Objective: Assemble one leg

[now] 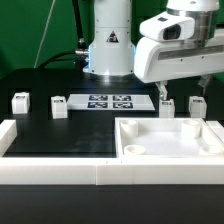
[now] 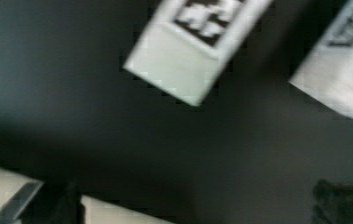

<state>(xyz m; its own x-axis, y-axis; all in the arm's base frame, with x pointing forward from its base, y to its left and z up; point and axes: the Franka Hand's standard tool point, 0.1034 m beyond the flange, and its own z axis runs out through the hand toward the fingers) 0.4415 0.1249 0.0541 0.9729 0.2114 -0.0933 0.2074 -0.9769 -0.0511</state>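
Note:
Several small white legs with tags stand on the black table in the exterior view: two toward its left [image 1: 19, 101] [image 1: 57, 106] and two toward its right [image 1: 167, 106] [image 1: 197, 104]. My gripper [image 1: 183, 92] hangs just above the two right-hand legs, touching neither. Its jaws are open and empty. In the wrist view the gripper [image 2: 191, 205] shows only dark fingertips [image 2: 40, 205] far apart, with black table and part of a blurred white block between them. A blurred white block [image 2: 342, 70], probably a leg, lies at that view's edge.
The marker board [image 1: 108, 101] lies flat between the leg pairs. The big white tray-like part [image 1: 135, 128] sits at the front right. A white rail [image 1: 50, 165] runs along the front. The robot base [image 1: 108, 50] stands behind.

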